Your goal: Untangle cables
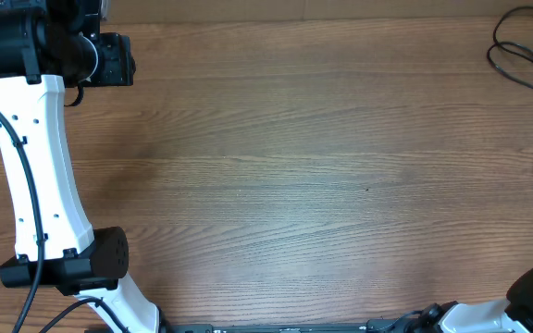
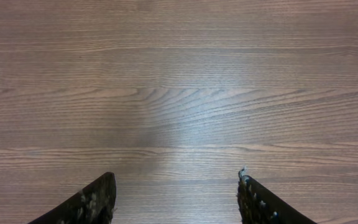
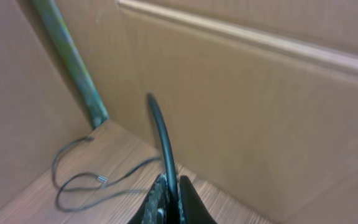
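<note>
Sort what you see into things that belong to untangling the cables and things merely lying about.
Belongs to the job:
- loose black cable loops on the table
- black cable gripped in the right end effector
- left end effector, open, holding nothing

Just there:
- cardboard walls
- green pole in the corner

table: brown wood table (image 1: 294,166), grain running side to side in our overhead view; it fills the left wrist view too.
light: we see a soft pale sheen (image 2: 166,124) mid-surface in the left wrist view.
walls: in the right wrist view we get plain brown board panels (image 3: 260,124) meeting in a corner at the table's edge, blurred.
ridge: pale strip (image 3: 241,34) slants across the wider panel.
pole: dull green pole (image 3: 73,62) leans in that corner, foot at the tabletop.
</note>
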You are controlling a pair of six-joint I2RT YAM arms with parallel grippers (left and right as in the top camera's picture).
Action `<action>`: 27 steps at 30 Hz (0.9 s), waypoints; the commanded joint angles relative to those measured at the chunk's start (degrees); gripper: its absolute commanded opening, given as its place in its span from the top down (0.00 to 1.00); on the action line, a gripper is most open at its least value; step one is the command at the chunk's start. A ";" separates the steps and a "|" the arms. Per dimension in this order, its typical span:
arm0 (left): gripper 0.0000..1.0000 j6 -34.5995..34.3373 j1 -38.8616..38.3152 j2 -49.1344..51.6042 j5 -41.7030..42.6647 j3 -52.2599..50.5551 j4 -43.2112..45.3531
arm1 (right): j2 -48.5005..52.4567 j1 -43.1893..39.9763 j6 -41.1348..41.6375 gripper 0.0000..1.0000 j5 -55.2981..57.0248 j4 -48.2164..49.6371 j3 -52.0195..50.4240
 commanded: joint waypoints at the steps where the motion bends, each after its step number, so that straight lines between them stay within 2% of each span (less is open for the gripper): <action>1: 0.37 -0.39 -0.44 0.59 0.24 0.44 -0.15 | -1.46 -0.28 6.49 0.96 -2.56 -0.74 -0.70; 8: 0.38 -0.35 -0.42 0.68 0.22 0.44 -1.07 | -1.29 -6.01 19.74 0.96 -5.77 -8.59 -3.89; 13: 0.38 -0.35 -0.42 0.68 0.22 0.44 -0.70 | -1.29 -11.72 19.85 0.96 -20.50 -8.11 -10.56; 16: 0.38 -0.37 -0.44 0.68 0.26 0.44 -0.09 | -1.29 -12.37 22.36 0.96 -20.98 -7.65 -14.80; 22: 0.38 -0.39 -0.44 0.68 0.68 0.44 -0.17 | -1.29 -12.35 29.00 0.96 -20.44 -4.50 -25.90; 27: 0.38 -0.37 -0.44 0.68 0.66 0.44 -0.24 | -1.27 -12.24 29.68 0.96 -20.90 8.90 -40.52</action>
